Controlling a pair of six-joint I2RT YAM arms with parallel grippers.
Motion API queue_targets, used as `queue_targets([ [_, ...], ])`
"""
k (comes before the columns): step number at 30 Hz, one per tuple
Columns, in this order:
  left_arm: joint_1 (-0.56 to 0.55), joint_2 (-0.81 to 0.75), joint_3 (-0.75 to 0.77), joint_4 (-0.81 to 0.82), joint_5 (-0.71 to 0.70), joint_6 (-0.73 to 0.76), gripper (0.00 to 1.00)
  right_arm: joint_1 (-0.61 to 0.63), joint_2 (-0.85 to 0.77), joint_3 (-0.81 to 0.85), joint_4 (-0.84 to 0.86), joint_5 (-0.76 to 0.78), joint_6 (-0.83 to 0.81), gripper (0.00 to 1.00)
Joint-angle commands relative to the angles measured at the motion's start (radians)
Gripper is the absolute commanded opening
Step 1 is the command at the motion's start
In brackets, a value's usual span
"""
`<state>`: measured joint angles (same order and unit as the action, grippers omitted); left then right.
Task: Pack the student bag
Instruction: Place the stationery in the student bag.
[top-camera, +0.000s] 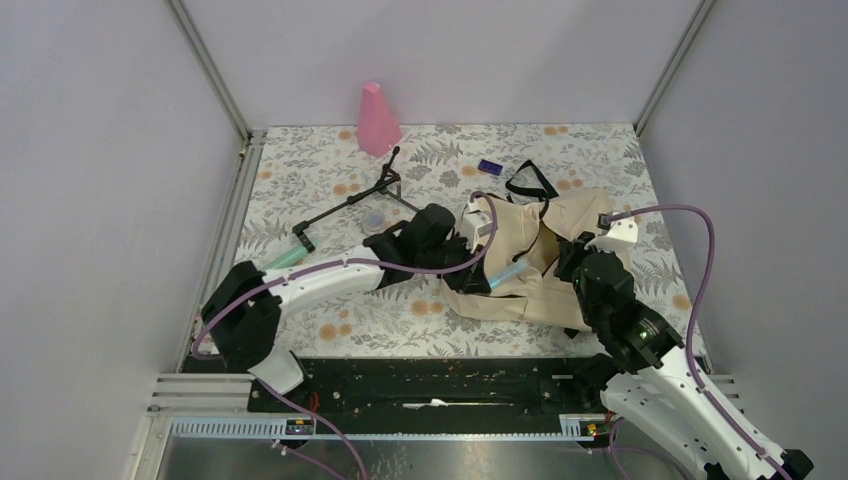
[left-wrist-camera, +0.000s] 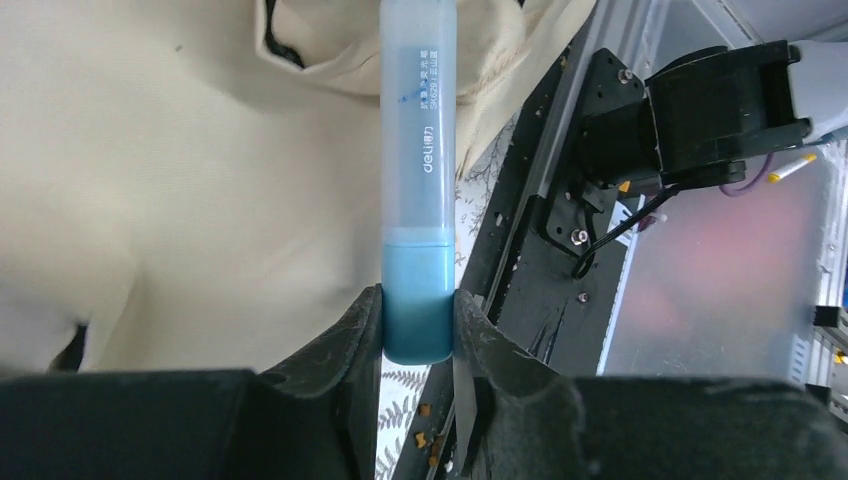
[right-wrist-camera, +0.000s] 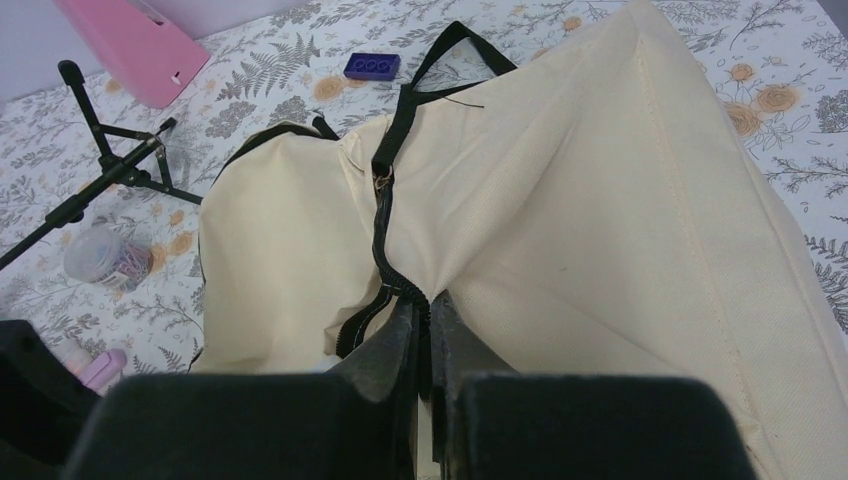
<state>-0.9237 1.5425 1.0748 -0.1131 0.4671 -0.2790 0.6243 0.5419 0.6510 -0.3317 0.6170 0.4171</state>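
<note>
Student bag (top-camera: 530, 300), cream with black straps, lies crumpled right of centre on the floral table (top-camera: 330, 320).

Top view: the left arm bends sharply at its elbow, then its forearm reaches toward the right, ending at the bag's left edge. The left gripper (top-camera: 487, 280) holds a blue tube (top-camera: 507, 272) there. The right arm rises from the lower right, elbow bent, with its right gripper (top-camera: 565, 255) raised well above the table, holding up the bag's opening edge. A pink cone (top-camera: 378, 118), a black tripod (top-camera: 350, 200) and a dark blue block (top-camera: 489, 166) lie behind, apart from the bag.

Left wrist view: both fingers clamp the tube's darker blue cap. The translucent body points away, over the cream fabric and toward a fold.

Right wrist view: the fingers are pressed nearly together, pinching the student bag at its black zipper (right-wrist-camera: 383, 230), which runs away from the fingers up the cloth. A clear round container (right-wrist-camera: 100, 255) sits on the table to the left.
</note>
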Motion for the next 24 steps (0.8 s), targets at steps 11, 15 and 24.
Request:
queue_targets([
  [11,-0.005,0.262,0.285,0.109,0.114,-0.049,0.00,-0.001,-0.038,-0.028,0.080,-0.009,0.003,0.00],
  [15,-0.005,0.344,0.378,0.155,0.069,-0.120,0.00,0.000,-0.048,-0.038,0.080,-0.008,0.009,0.00],
  [24,-0.001,0.451,0.348,0.584,0.003,-0.496,0.00,-0.001,-0.066,-0.066,0.080,-0.017,0.036,0.00],
])
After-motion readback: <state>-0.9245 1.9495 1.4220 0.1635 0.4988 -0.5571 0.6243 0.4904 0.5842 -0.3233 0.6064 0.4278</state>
